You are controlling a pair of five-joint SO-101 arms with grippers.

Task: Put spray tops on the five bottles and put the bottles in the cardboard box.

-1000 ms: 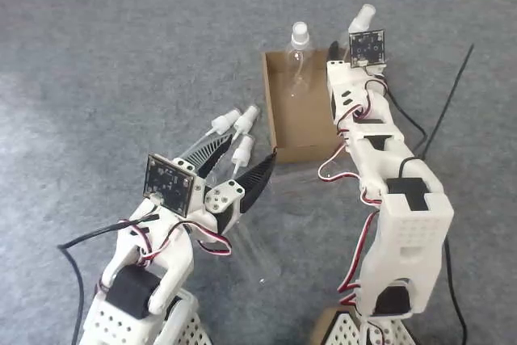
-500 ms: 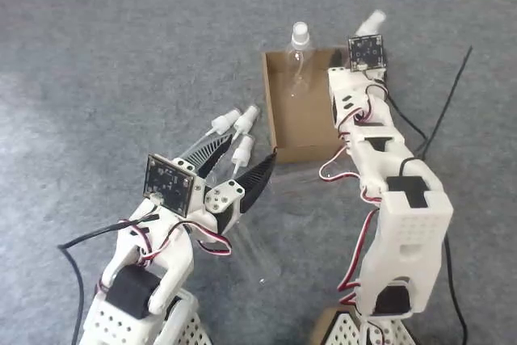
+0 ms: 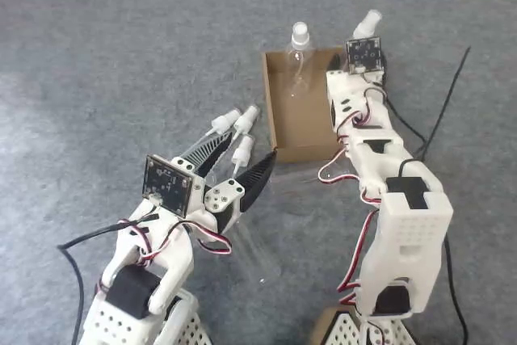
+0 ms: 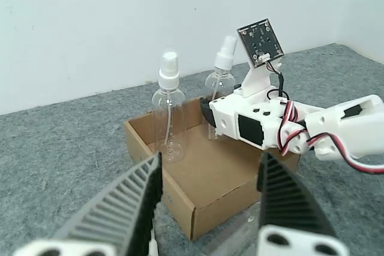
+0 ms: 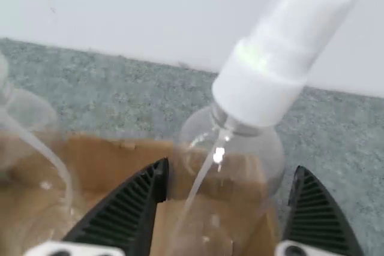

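An open cardboard box [image 3: 284, 131] [image 4: 207, 199] lies on the grey carpet. One clear bottle with a white spray top [image 3: 300, 56] [image 4: 168, 118] stands upright in its far part. My right gripper [image 5: 222, 208] is at the box's far right corner, open around a second spray-topped bottle [image 5: 240, 148] [image 3: 369, 22] [image 4: 221, 76], which leans a little. My left gripper [image 3: 252, 146] [image 4: 207, 208] hangs open in front of the box, holding nothing. Three white spray tops [image 3: 236, 127] on clear bottles lie on the carpet under and beyond its fingers.
The right arm [image 3: 380, 159] stretches along the box's right side, trailing a black cable [image 3: 440, 115]. A white wall [image 4: 120, 22] stands behind the carpet. Open carpet [image 3: 97, 78] spreads to the left of the box.
My right gripper has opened around its bottle. The left arm has not moved.
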